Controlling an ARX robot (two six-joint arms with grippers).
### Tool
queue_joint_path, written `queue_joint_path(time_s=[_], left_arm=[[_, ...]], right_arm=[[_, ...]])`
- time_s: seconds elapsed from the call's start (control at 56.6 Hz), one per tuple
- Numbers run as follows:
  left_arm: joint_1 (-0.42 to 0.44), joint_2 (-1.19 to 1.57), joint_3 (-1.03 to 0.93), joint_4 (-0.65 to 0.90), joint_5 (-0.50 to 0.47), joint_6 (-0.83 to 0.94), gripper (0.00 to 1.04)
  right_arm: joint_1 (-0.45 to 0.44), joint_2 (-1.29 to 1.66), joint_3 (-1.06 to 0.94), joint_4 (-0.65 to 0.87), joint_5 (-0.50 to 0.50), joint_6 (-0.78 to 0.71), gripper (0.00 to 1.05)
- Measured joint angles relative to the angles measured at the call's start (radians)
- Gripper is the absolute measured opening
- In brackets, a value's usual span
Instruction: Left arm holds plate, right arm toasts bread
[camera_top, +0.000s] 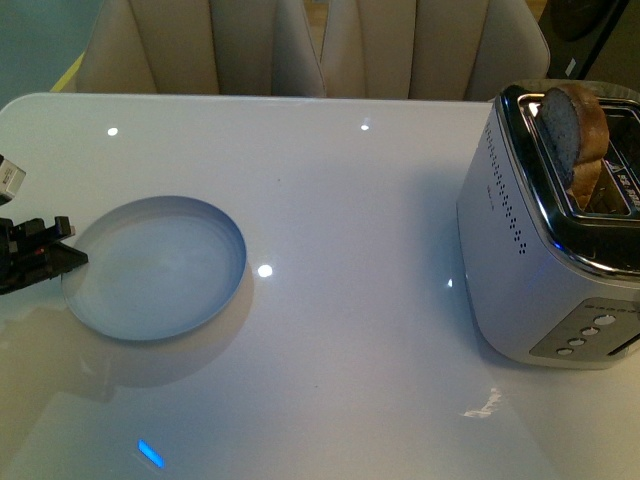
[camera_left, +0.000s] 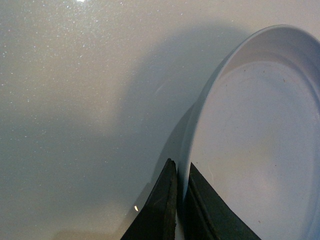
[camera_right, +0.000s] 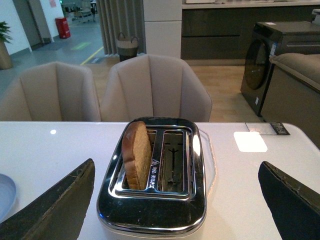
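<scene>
Our left gripper (camera_left: 180, 205) pinches just the plate (camera_left: 250, 145) rim and could slip off; our right gripper (camera_right: 172, 202) gapes empty.

From where I stand the table (camera_top: 350, 200) is a hard, glossy white top that mirrors the ceiling lights; close up it carries a fine glittery speckle. The plate (camera_top: 155, 270) looks smooth with a soft satin finish, ceramic or plastic, I cannot tell which. The toaster (camera_top: 520, 290) has satin metal sides punched with small holes and a mirror-polished chrome top. The bread (camera_top: 575, 125) is matt, with a porous crumb. The fingers (camera_left: 160, 210) of the left gripper (camera_top: 72, 256) are matt black and slightly rough. The chairs (camera_right: 155, 85) wear smooth cream upholstery.
</scene>
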Motion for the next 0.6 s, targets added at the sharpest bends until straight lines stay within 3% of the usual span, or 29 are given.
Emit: queue_joint_path(time_s=[0.6], left_arm=[[-0.010,0.023,0.011,-0.007,-0.036,0.008,0.03]], right_arm=[[0.000,0.000,0.000,0.000,0.000,0.000,0.96]])
